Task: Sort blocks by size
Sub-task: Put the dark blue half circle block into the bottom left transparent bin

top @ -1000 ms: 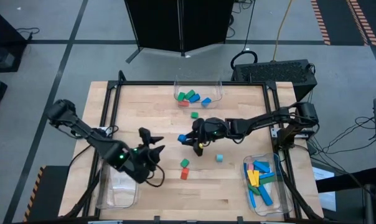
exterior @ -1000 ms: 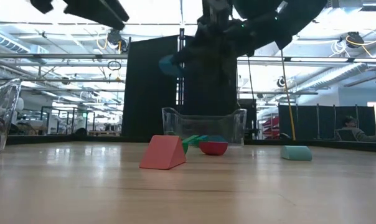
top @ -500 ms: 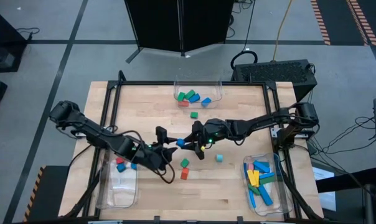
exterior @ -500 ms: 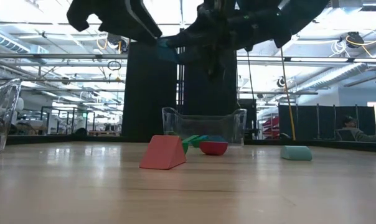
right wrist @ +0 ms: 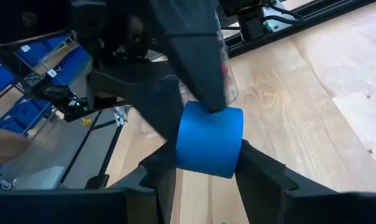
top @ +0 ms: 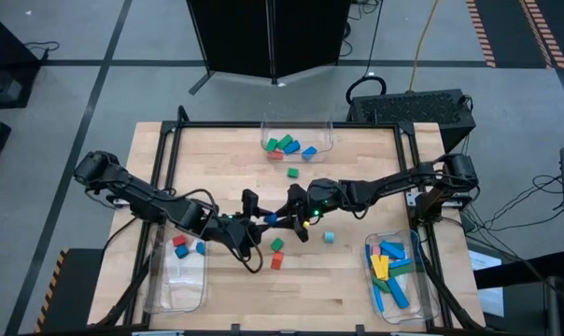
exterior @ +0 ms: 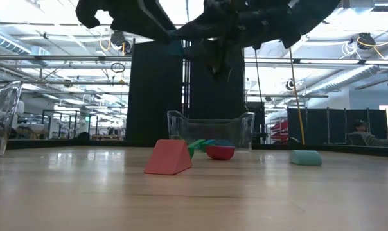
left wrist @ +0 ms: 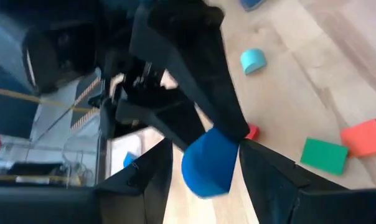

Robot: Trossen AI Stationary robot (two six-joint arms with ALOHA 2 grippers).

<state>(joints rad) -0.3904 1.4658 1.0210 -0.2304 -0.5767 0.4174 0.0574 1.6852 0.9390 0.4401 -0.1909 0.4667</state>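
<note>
A blue block (top: 274,219) hangs above the table's middle, between my two grippers. My right gripper (top: 285,216) comes from the right and is shut on it; the block fills its wrist view (right wrist: 210,140). My left gripper (top: 265,222) comes from the left and is open, its two fingers standing on either side of the same block (left wrist: 210,163). A green block (top: 277,245), a red block (top: 275,262) and a cyan block (top: 329,237) lie on the table below, with another green one (top: 291,173) farther back. My right gripper pinches the blue block's two opposite sides (right wrist: 178,149) between its two fingers. The fingers come from the table's right, roughly level. The block is lifted clear of the table. My left gripper: whether its fingers (left wrist: 247,152) touch the block, I cannot tell.
A clear bin (top: 329,140) at the far edge holds green, blue and red blocks. A bin (top: 368,266) at the near right holds long bars. A bin (top: 170,289) at the near left holds a red and a blue block. In the low view a pink wedge (exterior: 168,157) lies in front.
My left gripper has gone from over the near left bin toward the table's right, up to my right gripper, and now has its fingers around the blue block. My right gripper has stayed near the table's middle, still shut on the block.
</note>
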